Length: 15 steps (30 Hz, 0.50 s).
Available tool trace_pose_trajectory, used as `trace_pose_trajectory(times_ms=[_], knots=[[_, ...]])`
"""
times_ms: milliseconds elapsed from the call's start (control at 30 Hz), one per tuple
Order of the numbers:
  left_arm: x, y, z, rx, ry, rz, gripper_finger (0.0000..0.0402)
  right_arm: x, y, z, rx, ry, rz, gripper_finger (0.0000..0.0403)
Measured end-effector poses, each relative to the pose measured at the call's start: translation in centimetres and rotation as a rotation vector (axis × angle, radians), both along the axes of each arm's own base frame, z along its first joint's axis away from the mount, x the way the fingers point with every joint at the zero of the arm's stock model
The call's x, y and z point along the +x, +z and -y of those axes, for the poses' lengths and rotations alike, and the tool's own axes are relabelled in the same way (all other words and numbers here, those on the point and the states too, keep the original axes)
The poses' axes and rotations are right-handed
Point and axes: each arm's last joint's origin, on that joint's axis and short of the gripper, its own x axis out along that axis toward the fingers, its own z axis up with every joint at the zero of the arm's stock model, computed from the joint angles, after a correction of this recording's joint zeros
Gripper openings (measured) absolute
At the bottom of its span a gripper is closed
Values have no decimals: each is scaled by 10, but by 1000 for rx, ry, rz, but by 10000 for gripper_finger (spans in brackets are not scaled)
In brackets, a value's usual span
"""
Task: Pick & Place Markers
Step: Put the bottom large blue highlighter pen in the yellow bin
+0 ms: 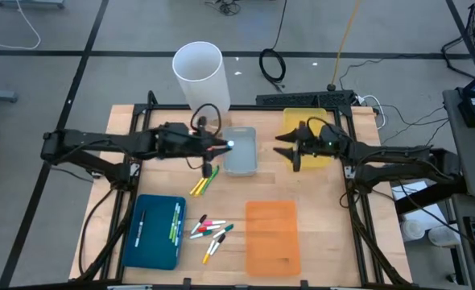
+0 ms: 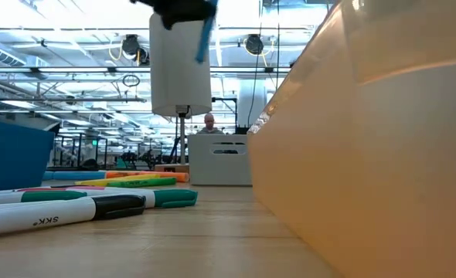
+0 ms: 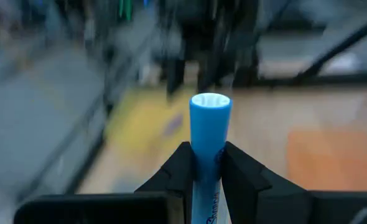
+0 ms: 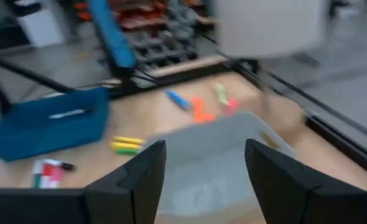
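My left jaws [image 3: 203,180] gripped a blue marker [image 3: 209,134] over the grey tray [image 1: 241,153]; next, handing it to the right gripper. Right jaws [image 4: 205,165] gaped, moving to take it.

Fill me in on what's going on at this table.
The left gripper has its jaws shut on a light blue marker and holds it above the clear grey plastic tray. The right gripper moves open by the left edge of the yellow tray, to take the marker. More markers lie loose on the wooden table between the blue tray and the orange tray.
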Motion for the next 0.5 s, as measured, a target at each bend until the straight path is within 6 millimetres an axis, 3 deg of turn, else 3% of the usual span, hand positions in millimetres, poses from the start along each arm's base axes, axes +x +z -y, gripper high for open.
trace_pose_trajectory(times_ms=[267, 500], knots=[[47, -33, -11, 33, -89, 77, 60, 30, 3, -33, -107, 175, 185, 208], [68, -45, -10, 15, -221, 185, 60, 47, -6, -43, -132, 218, 199, 208]])
